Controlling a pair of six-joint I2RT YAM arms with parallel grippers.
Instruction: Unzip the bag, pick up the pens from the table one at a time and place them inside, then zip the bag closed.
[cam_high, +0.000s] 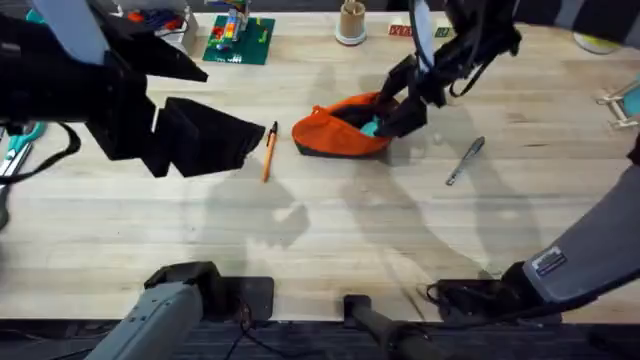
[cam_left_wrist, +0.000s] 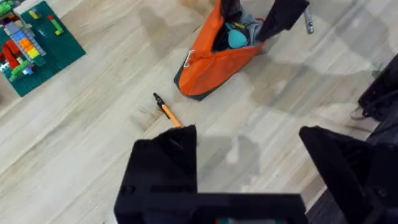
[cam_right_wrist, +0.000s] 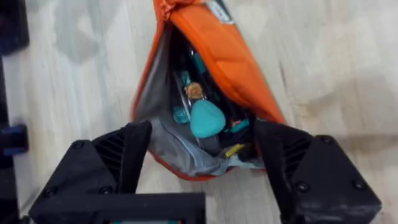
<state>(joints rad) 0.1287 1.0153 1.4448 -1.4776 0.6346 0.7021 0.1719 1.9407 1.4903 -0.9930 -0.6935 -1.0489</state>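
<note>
Your left end effector (cam_left_wrist: 249, 162), fingers spread, hovers just beside the slim orange pen (cam_high: 269, 153), apparently lying roughly front to back; your right end effector (cam_right_wrist: 202, 168) straddles the open orange fabric pouch (cam_high: 340, 128).

A green baseplate (cam_high: 240, 40) carrying coloured toy bricks (cam_high: 229, 28) is sitting at the far edge, with a wooden cup (cam_high: 351, 22) standing well to its right.

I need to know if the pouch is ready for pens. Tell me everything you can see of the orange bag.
The bag is a soft orange fabric pouch with a grey-looking lining, lying on the table, its mouth unzipped and gaping. Teal items show inside. The right tool is at the open end, one finger on either side of it. The orange pen lies apart from it.
</note>
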